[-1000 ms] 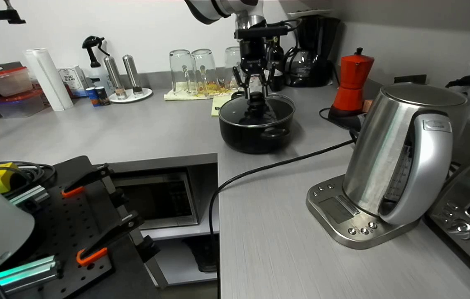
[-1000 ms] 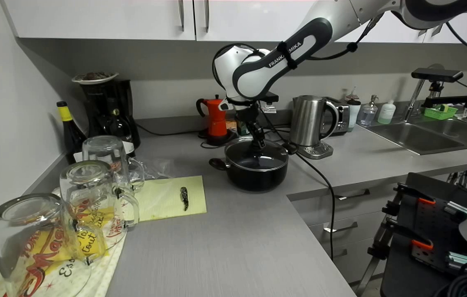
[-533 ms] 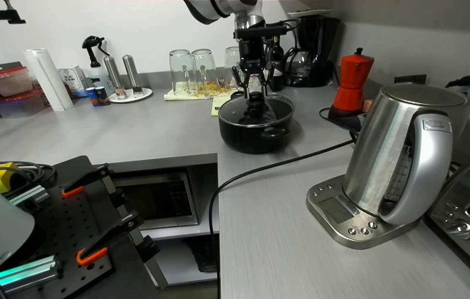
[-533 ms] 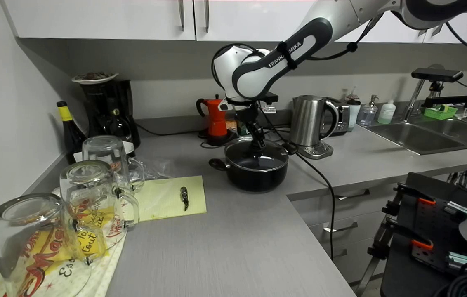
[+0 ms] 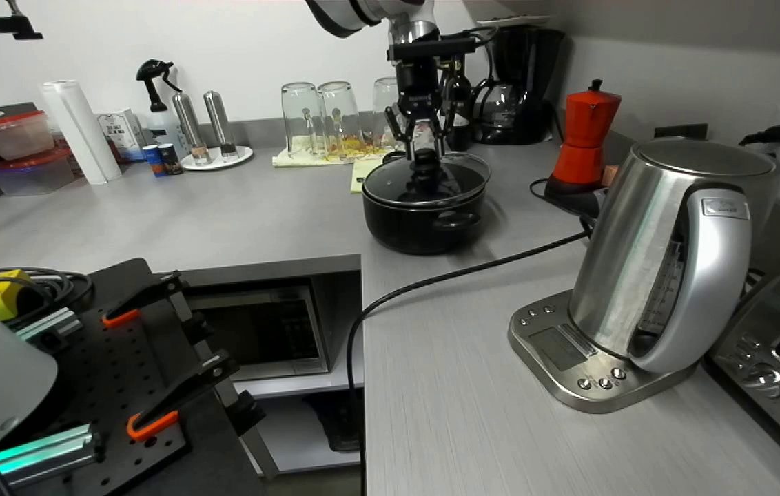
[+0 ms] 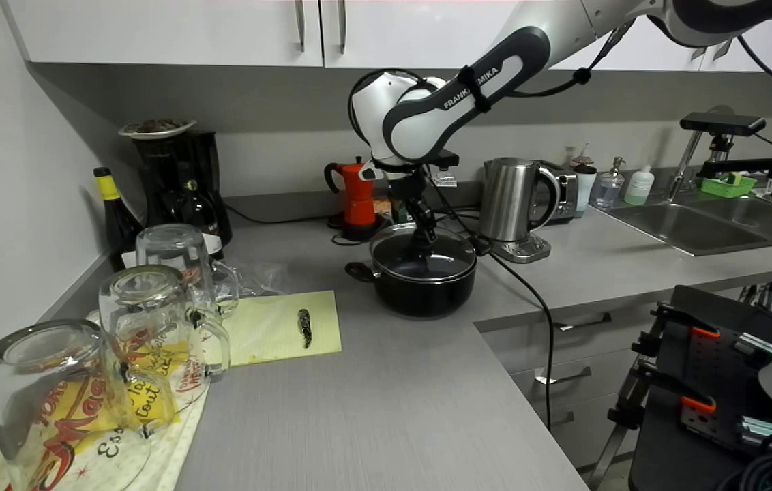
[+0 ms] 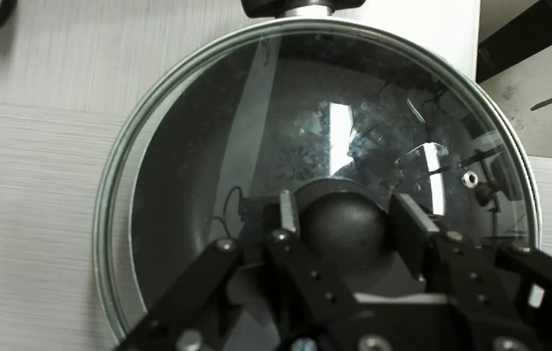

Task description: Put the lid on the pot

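In the wrist view, the lower part of the lid is partly hidden by the claw and cut off by the bottom edge; a pot handle is cropped at the top. In an exterior view, the toaster is cropped at right.

In an exterior view: pot on counter, lid over it; moka pot behind, left; kettle behind, right; sheet left of pot, mugs farther left.
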